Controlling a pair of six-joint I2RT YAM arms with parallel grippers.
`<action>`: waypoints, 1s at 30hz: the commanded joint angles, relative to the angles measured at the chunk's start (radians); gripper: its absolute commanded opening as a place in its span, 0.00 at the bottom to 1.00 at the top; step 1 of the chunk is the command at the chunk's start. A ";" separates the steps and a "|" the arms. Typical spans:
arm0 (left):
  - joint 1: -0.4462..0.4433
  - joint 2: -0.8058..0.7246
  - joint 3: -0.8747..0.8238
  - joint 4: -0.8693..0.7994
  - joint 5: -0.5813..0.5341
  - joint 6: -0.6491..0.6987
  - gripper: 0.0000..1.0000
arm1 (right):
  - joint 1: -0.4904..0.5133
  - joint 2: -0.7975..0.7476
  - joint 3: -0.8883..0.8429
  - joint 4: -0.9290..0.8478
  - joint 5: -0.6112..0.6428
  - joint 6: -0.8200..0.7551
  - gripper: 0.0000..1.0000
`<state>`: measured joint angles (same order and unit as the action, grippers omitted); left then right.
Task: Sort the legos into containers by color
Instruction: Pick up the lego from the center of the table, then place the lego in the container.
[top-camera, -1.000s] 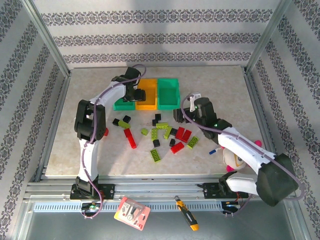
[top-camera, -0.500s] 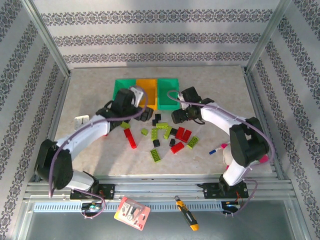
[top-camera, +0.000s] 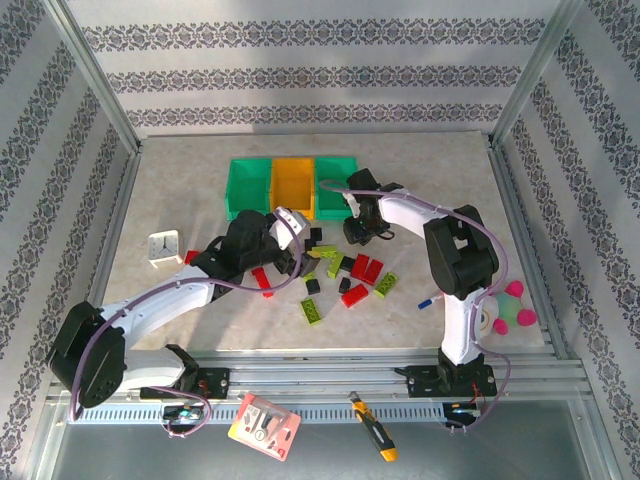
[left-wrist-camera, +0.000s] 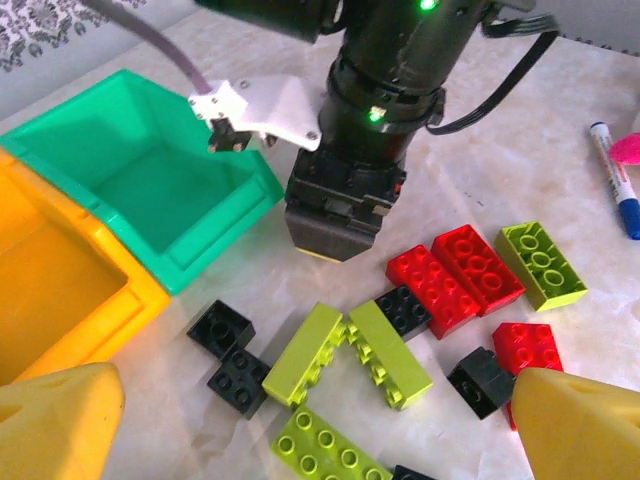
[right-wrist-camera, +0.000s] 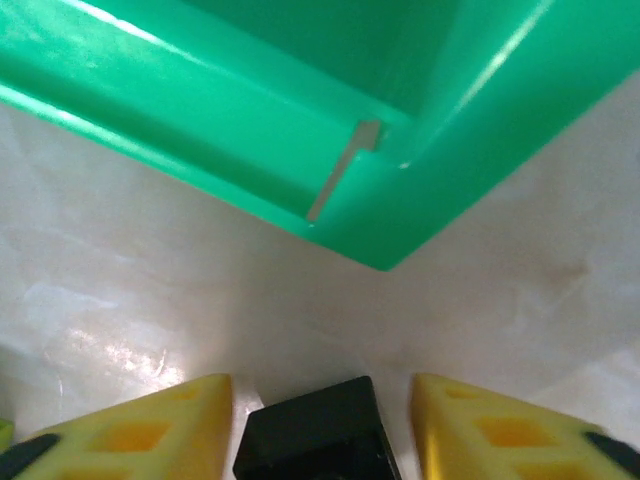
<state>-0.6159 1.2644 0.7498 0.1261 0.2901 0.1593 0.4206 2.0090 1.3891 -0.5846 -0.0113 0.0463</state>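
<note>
At the near edge of the bench the left arm (top-camera: 130, 315) lies low and long. Its elbow is out by the left rail and its forearm runs up and right. The left gripper (left-wrist-camera: 320, 425) hovers over the legos (top-camera: 335, 270) with its yellow fingers (left-wrist-camera: 60, 415) spread wide. The red, lime and black bricks are scattered close together mid-bench, with bare bench on their near side. A white clock (top-camera: 163, 248) stands beyond the forearm towards the left rail, and a blue marker (top-camera: 425, 301) lies right of the bricks.

The right arm (top-camera: 460, 250) rises upright from its base, then bends and reaches left, wrist pointing down. The right gripper (right-wrist-camera: 320, 425) hangs just in front of the right green bin's near right corner. Its fingers are parted either side of a black brick (right-wrist-camera: 315, 440) on the bench, with a gap showing on one side.

Farthest back, the containers (top-camera: 250, 213) sit joined in a row, green, orange, green. There is open bench on both flanks and behind them up to the back wall.
</note>
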 joint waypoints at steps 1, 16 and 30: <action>-0.012 0.023 0.000 0.076 0.037 0.036 0.99 | -0.010 0.009 0.032 -0.047 0.028 0.007 0.40; -0.012 0.007 -0.046 0.125 -0.008 -0.001 0.99 | -0.010 -0.175 0.034 0.034 -0.069 0.093 0.23; -0.012 0.009 -0.079 0.155 -0.148 -0.162 0.99 | -0.017 0.097 0.349 0.280 -0.007 0.190 0.22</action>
<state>-0.6159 1.2877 0.6735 0.2329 0.2245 0.0799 0.4137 2.0491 1.6894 -0.3412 -0.0490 0.2058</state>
